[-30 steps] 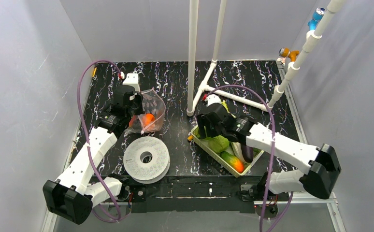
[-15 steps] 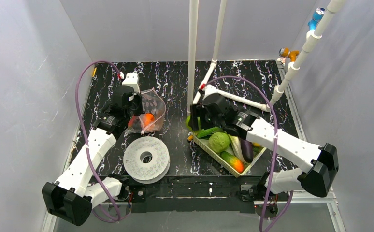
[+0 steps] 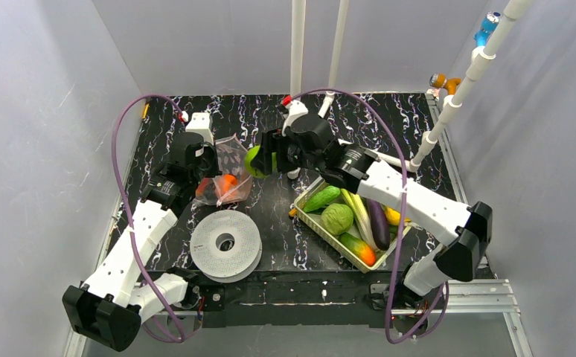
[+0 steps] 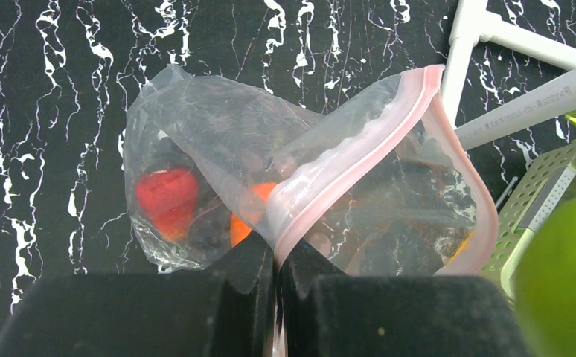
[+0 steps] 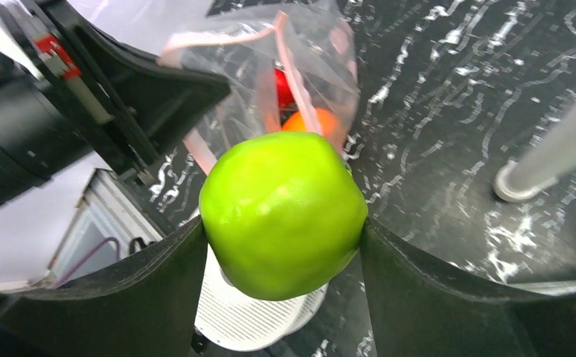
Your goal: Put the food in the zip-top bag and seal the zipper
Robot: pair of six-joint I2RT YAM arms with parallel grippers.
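My left gripper (image 4: 277, 256) is shut on the pinkish zipper (image 4: 359, 156) of the clear zip-top bag (image 4: 218, 134), holding its mouth lifted and gaping toward the right. A red piece (image 4: 166, 197) and an orange (image 4: 251, 216) lie inside the bag. My right gripper (image 5: 283, 223) is shut on a green apple (image 5: 283, 212), held in the air just right of the bag's mouth (image 3: 233, 160). In the top view the apple (image 3: 254, 161) hangs between the bag and the white post.
A pale green tray (image 3: 328, 239) at right holds a cucumber (image 3: 321, 198), cabbage (image 3: 337, 219), leeks (image 3: 359, 212), eggplant (image 3: 379, 223) and more food. A white spool (image 3: 225, 244) lies in front of the bag. White pipes (image 3: 297, 44) rise at the back centre.
My right arm has risen from the tray and swung left with the green apple, up to the bag's mouth. The left gripper has kept its hold on the bag.
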